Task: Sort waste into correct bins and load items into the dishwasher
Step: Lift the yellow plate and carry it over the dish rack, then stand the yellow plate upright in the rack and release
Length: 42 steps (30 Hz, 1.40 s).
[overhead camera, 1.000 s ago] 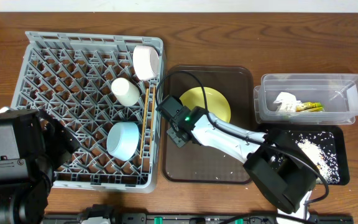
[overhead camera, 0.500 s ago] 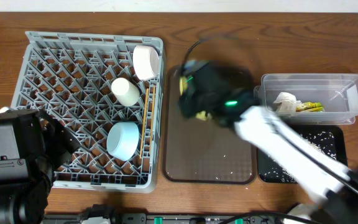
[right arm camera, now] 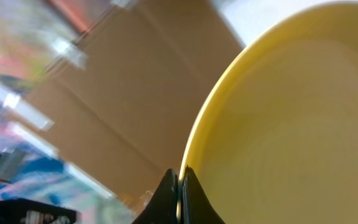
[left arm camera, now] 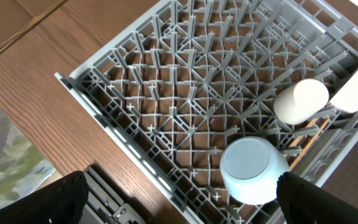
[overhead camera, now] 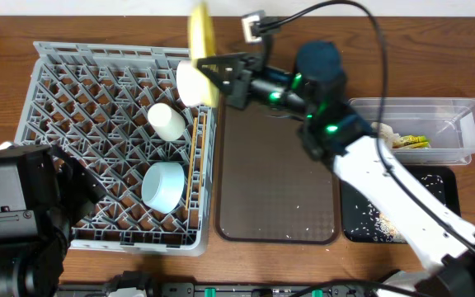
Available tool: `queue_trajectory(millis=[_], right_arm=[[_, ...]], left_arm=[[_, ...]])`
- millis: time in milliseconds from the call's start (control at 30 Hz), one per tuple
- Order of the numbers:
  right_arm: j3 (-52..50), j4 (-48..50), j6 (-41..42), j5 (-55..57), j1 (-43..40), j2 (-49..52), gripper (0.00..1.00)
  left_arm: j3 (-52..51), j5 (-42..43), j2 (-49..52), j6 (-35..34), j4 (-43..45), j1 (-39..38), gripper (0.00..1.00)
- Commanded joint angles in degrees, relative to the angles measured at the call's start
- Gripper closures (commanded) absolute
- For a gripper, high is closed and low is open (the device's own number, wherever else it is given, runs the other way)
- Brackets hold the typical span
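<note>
overhead: our right gripper (overhead camera: 213, 73) clamps the round yellow plate (overhead camera: 200, 37) on edge above the grey plastic dish rack (overhead camera: 97, 51), beside a pale cream bowl (overhead camera: 185, 87) it could clip. left wrist: left gripper (left arm camera: 179, 208) gapes, empty. right wrist: thin rim pinch may slip.

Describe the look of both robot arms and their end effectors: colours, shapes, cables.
The right arm has white links and black rounded joints with small green lights; a thin black cable loops over it. The right end effector is black. The left arm shows a black boxy housing; the left end effector has black fingers.
</note>
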Motion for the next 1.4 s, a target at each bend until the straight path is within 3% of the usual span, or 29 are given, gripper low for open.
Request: queue_trajectory(millis=[0,400,533,867,1100,1200,1267,1333,1367], right_arm=[[0.26,10.1,8.11,-2.43,4.59,4.81,0.99],[0.26,44.09,21.64,6.8,14.84,26.53,0.99],[0.26,49.9,27.04,12.72,16.74,32.48,0.99],[0.26,48.59,28.22,25.46,20.7,35.41,0.99],[0.26,48.06,28.22,26.77,21.03,35.41,0.98],[0.26,48.06,28.22,26.75,21.03,35.43,0.84],[0.26,48.35,28.22,26.75,21.03,35.41,0.81],[0.26,48.5,28.22,26.73,21.0,35.43,0.67],[0.26,48.5,28.22,26.71,20.96,35.41,0.67]], left_arm=[[0.02,-0.94,0.0,0.72,-0.17,0.24,0.02],[0.02,-0.94,0.0,0.72,-0.15,0.24,0.02],[0.02,-0.94,0.0,0.72,-0.17,0.22,0.02],[0.02,-0.94,0.0,0.72,-0.15,0.22,0.02],[0.02,-0.94,0.0,0.72,-0.17,0.22,0.02],[0.02,-0.94,0.0,0.72,-0.15,0.22,0.02],[0.02,-0.94,0.0,0.72,-0.15,0.22,0.02],[0.02,-0.94,0.0,0.72,-0.15,0.24,0.02],[0.02,-0.94,0.0,0.72,-0.17,0.22,0.02]])
